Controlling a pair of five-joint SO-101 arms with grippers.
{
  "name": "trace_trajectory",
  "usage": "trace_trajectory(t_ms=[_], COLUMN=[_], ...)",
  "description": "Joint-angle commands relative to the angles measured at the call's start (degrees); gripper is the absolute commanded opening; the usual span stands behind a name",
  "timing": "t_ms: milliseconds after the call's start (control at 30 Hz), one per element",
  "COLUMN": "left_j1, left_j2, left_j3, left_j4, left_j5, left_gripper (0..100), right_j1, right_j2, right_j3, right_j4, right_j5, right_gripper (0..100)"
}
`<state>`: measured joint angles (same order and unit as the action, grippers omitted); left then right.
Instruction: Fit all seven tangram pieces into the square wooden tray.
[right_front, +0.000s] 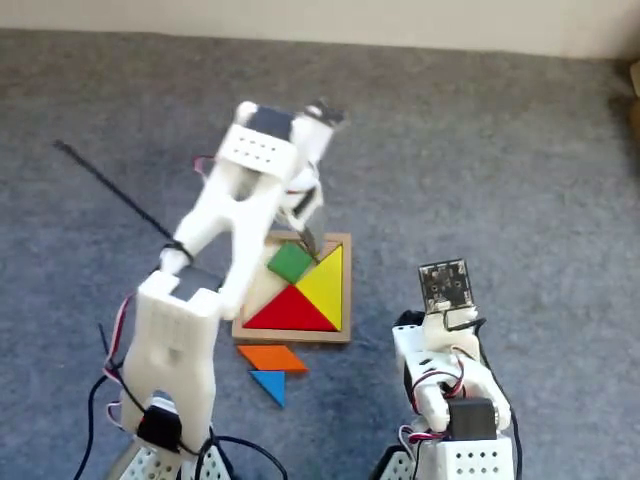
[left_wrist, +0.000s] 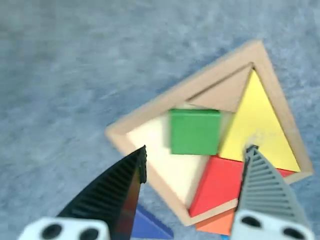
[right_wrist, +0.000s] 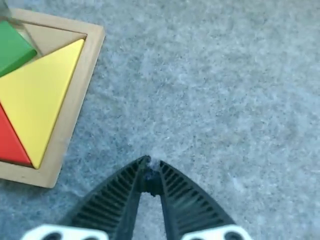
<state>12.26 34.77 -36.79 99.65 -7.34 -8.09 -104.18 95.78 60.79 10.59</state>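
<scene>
My left gripper (left_wrist: 196, 152) is hanging over the square wooden tray (left_wrist: 200, 82) with its fingers spread wide and gripping nothing. From my left wrist, the green square piece (left_wrist: 195, 131) is showing between the two fingertips (left_wrist: 141, 157). Looking down from the high view, that green square (right_front: 290, 262) is lying in the tray's far half, turned cornerwise to the rim. The big red triangle (right_front: 290, 312) is filling the near side of the tray (right_front: 295, 337), and the big yellow triangle (right_front: 328, 285) is filling its right side, the two meeting along a slanted edge. Around the green square a pale patch is showing; whether that is bare tray floor, I cannot tell. Just in front of the tray, on the grey carpet (right_front: 500, 150), the orange parallelogram (right_front: 272, 357) is lying loose, with the small blue triangle (right_front: 270, 385) right beside it. Over to the right, my right gripper (right_wrist: 150, 167) is hovering above bare carpet beside the tray, its fingers pinched together, empty.
</scene>
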Motion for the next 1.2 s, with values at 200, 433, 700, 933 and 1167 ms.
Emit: trace_trajectory(t_ms=[200,433,700,933,1167], left_j1=[-5.5,-7.1,-4.7,0.0,1.2], left_j2=[0.1,9.5,14.0,13.9,13.9], left_j3=[-0.5,-0.7,-0.7,-1.3,-6.8], left_j4=[0.4,-3.2,-6.2,-6.2,-5.7], left_j5=[-4.1,-4.6,-4.5,-4.2,-4.3], left_gripper=[30,30,30,30,26], right_j1=[0.7,0.7,0.7,0.7,0.7], right_j2=[-1.1,-1.1,-1.1,-1.1,-1.1], right_j3=[5.8,5.8,5.8,5.8,5.8], right_j4=[-0.1,-0.1,-0.1,-0.1,-0.1], right_j5=[-0.1,-0.1,-0.1,-0.1,-0.1], right_gripper=[0.4,0.4,0.4,0.4,0.4])
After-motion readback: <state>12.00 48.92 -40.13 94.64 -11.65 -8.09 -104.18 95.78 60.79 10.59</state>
